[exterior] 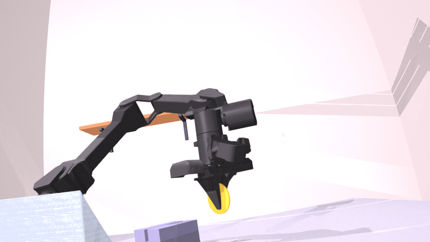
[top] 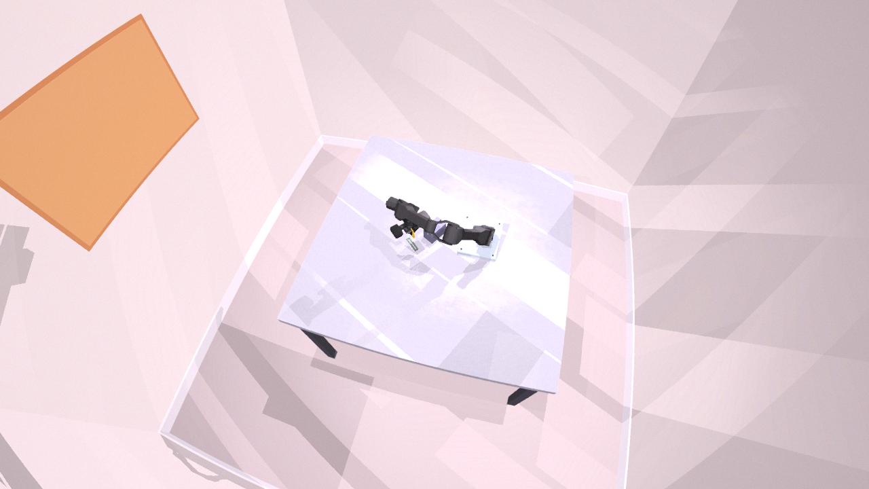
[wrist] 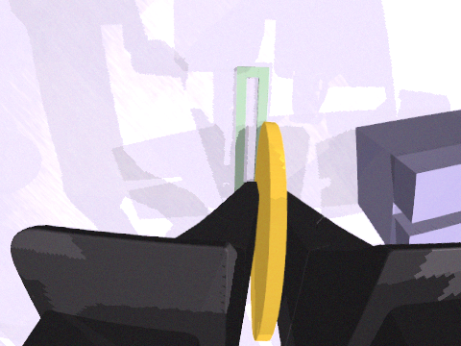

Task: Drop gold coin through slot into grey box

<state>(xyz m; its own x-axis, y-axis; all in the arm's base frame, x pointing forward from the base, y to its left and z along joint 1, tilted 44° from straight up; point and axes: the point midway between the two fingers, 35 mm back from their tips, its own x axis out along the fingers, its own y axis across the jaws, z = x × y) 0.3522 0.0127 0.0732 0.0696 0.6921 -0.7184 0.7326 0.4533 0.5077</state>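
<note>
Coin (top: 413, 233) (exterior: 226, 200) (wrist: 272, 216), smooth and bright yellow, is hanging upright, showing its thin rim, as the gripper (top: 411, 228) (exterior: 219, 207) (wrist: 259, 194) is pinching it above the worktop (top: 425, 340) (exterior: 300, 224) (wrist: 312, 34), inward from the edge opposite the base plate (top: 493, 254) (exterior: 39, 216). The green holder (top: 412, 244) (wrist: 241, 96) is lying beneath; the box (top: 432, 234) (exterior: 180, 231) (wrist: 374, 163) is sitting nearby.

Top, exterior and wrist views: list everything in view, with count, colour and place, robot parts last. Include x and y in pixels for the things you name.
Coin (top: 413, 233) (exterior: 224, 198) (wrist: 272, 216): one, gold, upright between the fingers, above the table
Holder (top: 410, 242) (wrist: 240, 115): one, green, on the table
Slotted box (top: 432, 236) (exterior: 180, 233) (wrist: 372, 168): one, grey-purple, on the table beside the holder
Table (top: 364, 303): one, pale lilac, dark legs, under the arm
Panel (top: 91, 134) (exterior: 159, 119): one, orange, away from the table
Arm (top: 416, 216) (exterior: 103, 139): one, black, mounted on the table
Fingers (exterior: 214, 198): two, black, shut on the coin
</note>
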